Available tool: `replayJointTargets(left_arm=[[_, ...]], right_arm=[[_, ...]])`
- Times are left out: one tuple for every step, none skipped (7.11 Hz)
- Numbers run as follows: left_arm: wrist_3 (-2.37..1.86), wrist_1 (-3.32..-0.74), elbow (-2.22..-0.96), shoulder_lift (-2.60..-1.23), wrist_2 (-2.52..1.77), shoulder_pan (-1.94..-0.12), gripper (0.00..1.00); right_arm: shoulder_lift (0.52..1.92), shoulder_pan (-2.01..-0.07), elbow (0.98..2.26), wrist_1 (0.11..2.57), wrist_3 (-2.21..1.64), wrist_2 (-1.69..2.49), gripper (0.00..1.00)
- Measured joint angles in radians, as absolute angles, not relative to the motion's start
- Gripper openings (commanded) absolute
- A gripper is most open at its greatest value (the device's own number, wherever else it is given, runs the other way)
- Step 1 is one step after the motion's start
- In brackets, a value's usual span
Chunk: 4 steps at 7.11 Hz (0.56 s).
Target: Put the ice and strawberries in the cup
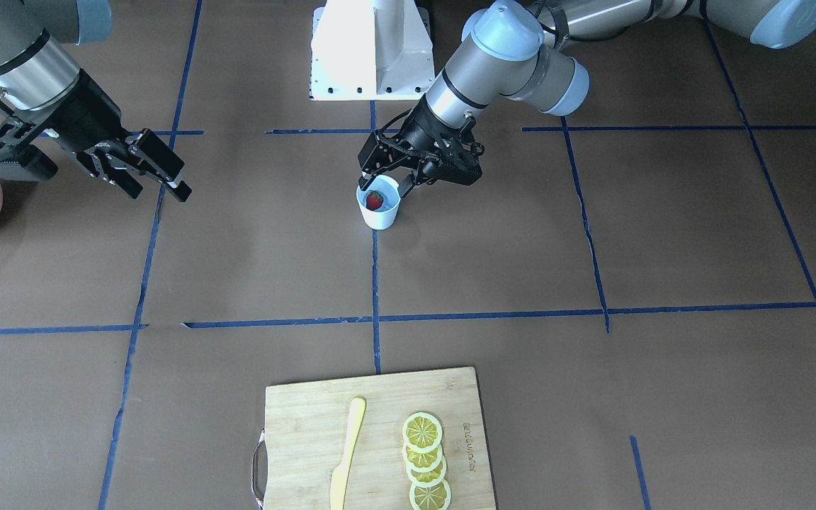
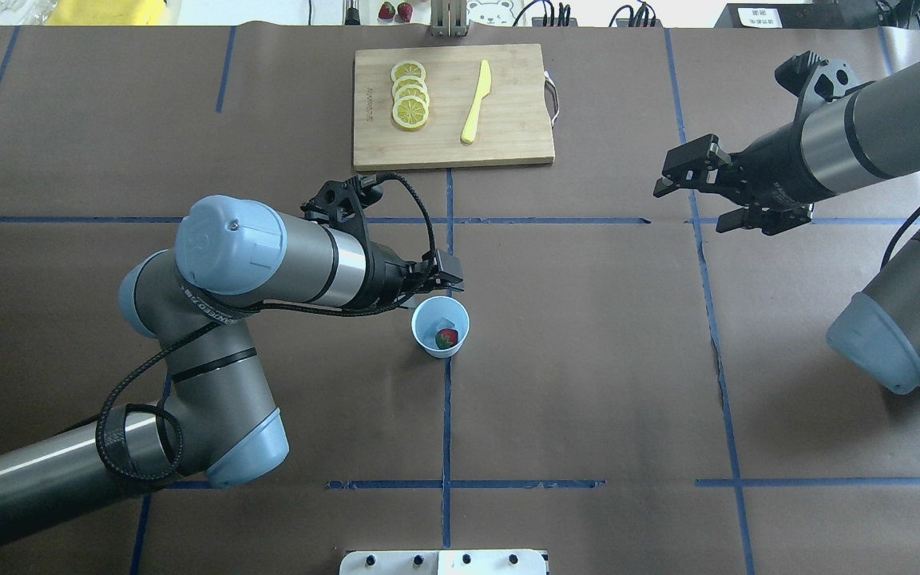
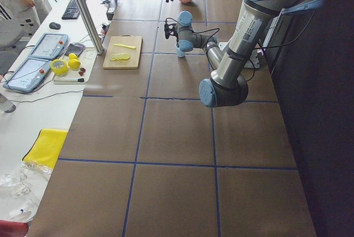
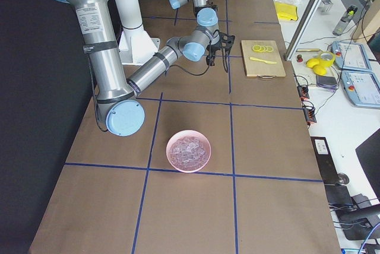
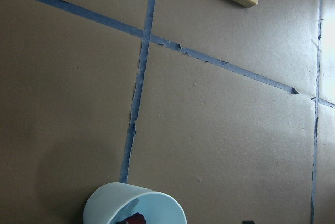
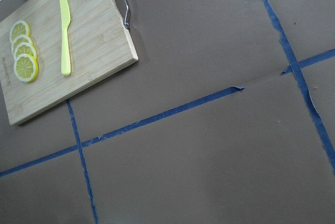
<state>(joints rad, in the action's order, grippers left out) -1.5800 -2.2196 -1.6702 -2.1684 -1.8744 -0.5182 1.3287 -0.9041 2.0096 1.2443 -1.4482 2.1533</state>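
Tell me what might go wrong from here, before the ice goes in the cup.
1. The left gripper, open, hangs close at the rim of the cup; a sideways pull-away might tip the cup and spill the strawberry.
2. The ice lies in the pink bowl, far from the cup; a slick cube might slip from the right gripper on the way, or miss the cup's small mouth.
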Motion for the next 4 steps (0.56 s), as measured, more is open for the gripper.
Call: replayJointTargets(left_arm=[[-1.575,-2.220,-1.680,-2.151,-1.877,-0.545,0.81],[-1.571,-2.220,-1.704,-2.111,-1.898,-0.591,0.81],[-1.566,-2.220,-1.731,-2.066,-1.960,-0.660,0.81],[-1.525,-2.220,-1.748,-2.026,-2.066,-0.756,0.80]], right_arm=[[1.332,-0.929,2.006,1.248,-1.439,2.170,1.00],[1.344,-0.980,1.996,1.253,-1.399,2.224,1.00],[1.371,-1.049,1.983,1.257,-1.323,2.293,1.00],[1.408,-1.130,1.969,1.271,-1.215,2.357,1.00]])
